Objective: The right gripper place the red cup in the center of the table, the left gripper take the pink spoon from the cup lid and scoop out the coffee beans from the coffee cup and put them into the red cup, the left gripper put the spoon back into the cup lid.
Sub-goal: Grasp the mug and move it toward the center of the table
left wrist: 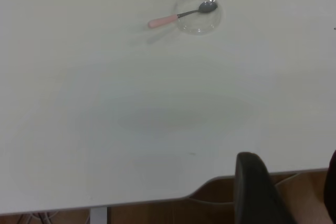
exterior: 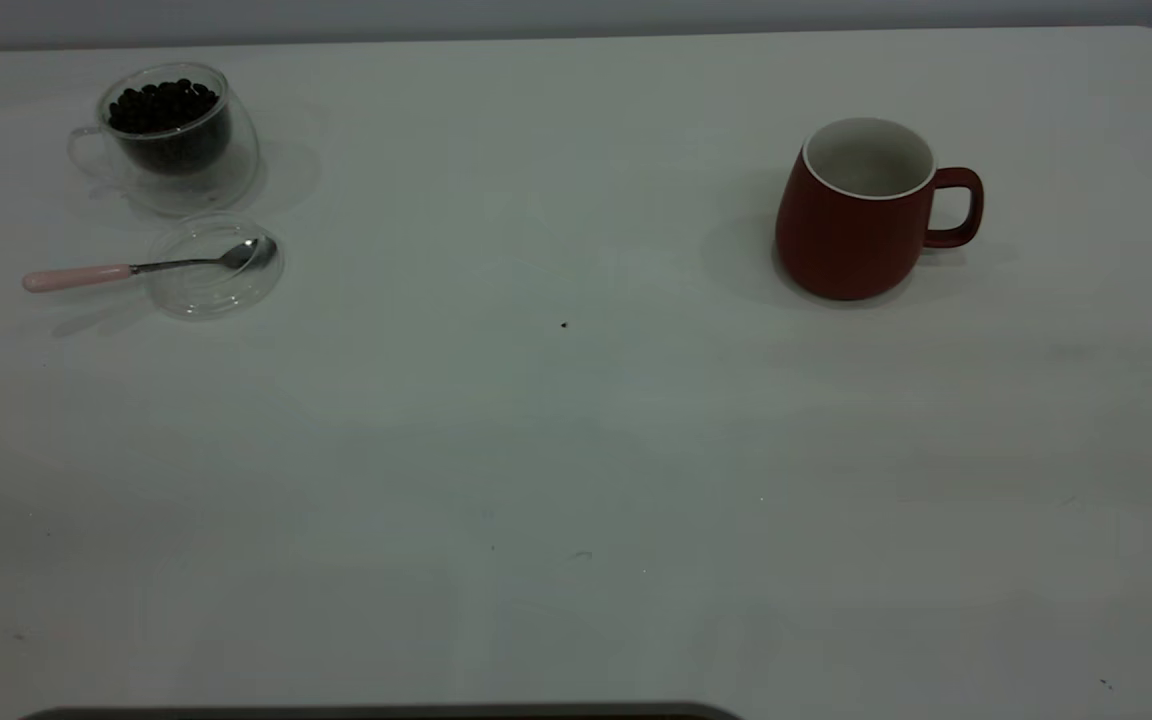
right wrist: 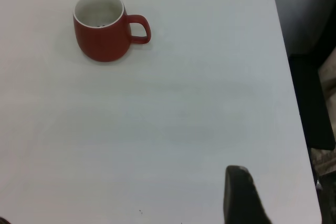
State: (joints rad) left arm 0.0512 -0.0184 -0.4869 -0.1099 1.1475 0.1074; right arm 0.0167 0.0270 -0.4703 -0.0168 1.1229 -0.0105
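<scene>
On white table [exterior: 576, 450] (grey wall behind), red cup [exterior: 851, 215] far right; both tools' spread perhaps unreadable.

A bare test bench: plain white table [exterior: 576, 450] against a blank grey wall [exterior: 536, 15].

Coffee cup [exterior: 168, 135] far left w/ coffee beans [exterior: 162, 105] in; cup lid [exterior: 216, 266] just before it.
</scene>
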